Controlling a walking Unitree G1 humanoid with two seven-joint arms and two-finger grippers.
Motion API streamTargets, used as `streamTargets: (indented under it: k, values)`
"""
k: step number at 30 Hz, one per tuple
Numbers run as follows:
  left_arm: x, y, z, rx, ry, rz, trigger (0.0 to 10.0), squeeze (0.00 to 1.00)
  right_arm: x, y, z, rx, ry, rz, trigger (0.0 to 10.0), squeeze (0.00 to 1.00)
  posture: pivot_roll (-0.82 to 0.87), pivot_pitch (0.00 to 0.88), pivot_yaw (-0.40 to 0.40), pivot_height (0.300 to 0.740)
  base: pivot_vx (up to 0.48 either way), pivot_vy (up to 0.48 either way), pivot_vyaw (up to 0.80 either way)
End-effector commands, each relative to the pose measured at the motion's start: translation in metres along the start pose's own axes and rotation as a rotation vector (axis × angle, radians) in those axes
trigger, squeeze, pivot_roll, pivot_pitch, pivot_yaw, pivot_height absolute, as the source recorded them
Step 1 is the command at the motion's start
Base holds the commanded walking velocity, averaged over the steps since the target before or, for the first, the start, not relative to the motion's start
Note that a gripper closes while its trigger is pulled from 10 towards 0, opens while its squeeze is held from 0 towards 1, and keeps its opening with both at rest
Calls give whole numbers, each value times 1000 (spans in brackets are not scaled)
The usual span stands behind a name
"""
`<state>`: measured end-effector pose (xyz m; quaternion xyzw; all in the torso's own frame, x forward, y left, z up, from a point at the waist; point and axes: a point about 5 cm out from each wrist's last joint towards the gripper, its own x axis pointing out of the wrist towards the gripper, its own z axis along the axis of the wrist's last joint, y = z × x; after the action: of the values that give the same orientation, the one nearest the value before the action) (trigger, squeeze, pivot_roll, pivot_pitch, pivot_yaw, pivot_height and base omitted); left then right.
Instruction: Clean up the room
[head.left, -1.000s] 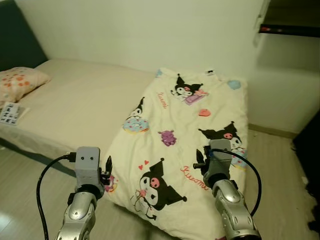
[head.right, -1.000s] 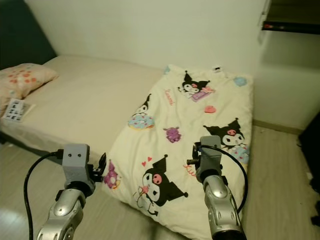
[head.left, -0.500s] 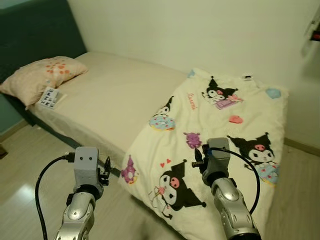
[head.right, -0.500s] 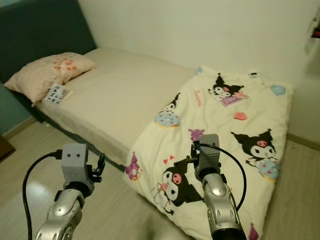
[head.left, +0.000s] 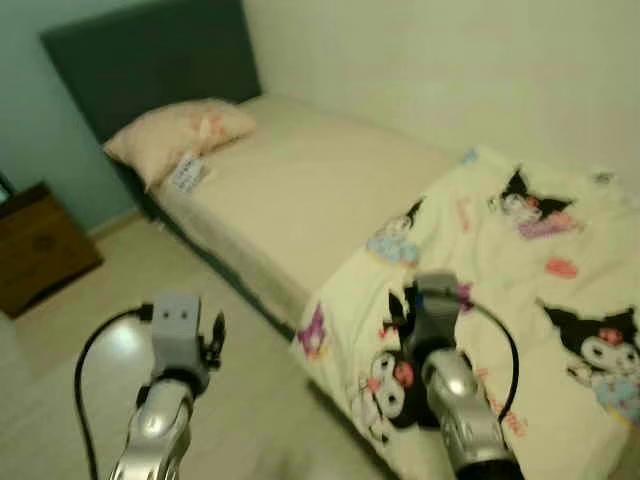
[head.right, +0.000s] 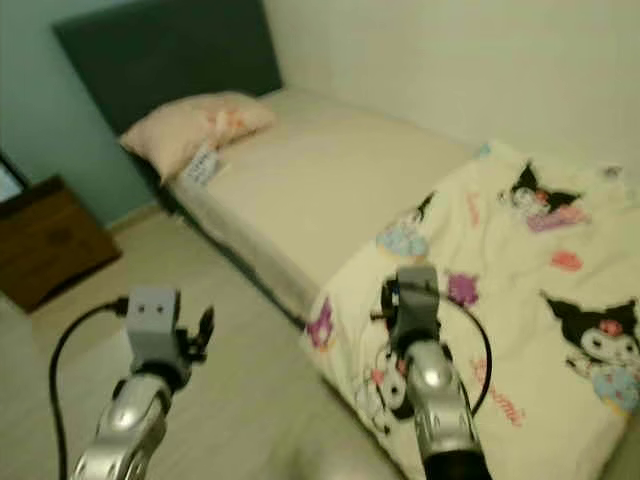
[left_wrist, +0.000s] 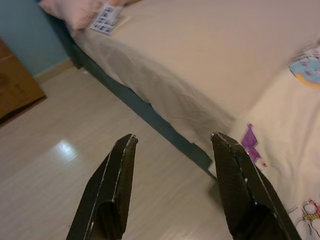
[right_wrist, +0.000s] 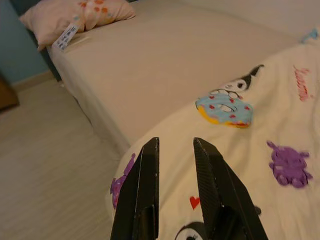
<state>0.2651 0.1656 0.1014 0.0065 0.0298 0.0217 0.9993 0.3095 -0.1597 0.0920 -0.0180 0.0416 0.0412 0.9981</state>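
A bed (head.left: 310, 190) with a beige sheet stands ahead, and a peach pillow (head.left: 180, 135) lies at its head by the dark headboard (head.left: 150, 55). A small printed booklet (head.left: 187, 172) rests against the pillow. A cream cartoon blanket (head.left: 530, 260) covers the foot half and hangs over the near edge. My left gripper (left_wrist: 172, 140) is open and empty over the wooden floor beside the bed. My right gripper (right_wrist: 175, 145) hovers above the blanket's hanging edge, its fingers narrowly apart with nothing between them.
A brown wooden nightstand (head.left: 40, 245) stands at the left beside the headboard, against a teal wall. Pale wood floor (head.left: 230, 400) runs along the near side of the bed. The head views are blurred.
The whole picture has swung left: the headboard, teal wall and nightstand have come into view and the blanket has slid to the right. Both arms keep their pose.
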Motion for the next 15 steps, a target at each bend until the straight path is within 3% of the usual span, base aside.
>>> streamTargets:
  k: [1,15]
  values:
    - [-4,10,-8,21,44,33,10000,0,0,11,-5,27,11,29,10000,0,-42,91,47,740,0,0,800]
    - [-4,8,-7,11,55,31,10000,0,4,11,-4,35,10,36,10000,0,-31,96,43,740,0,0,800]
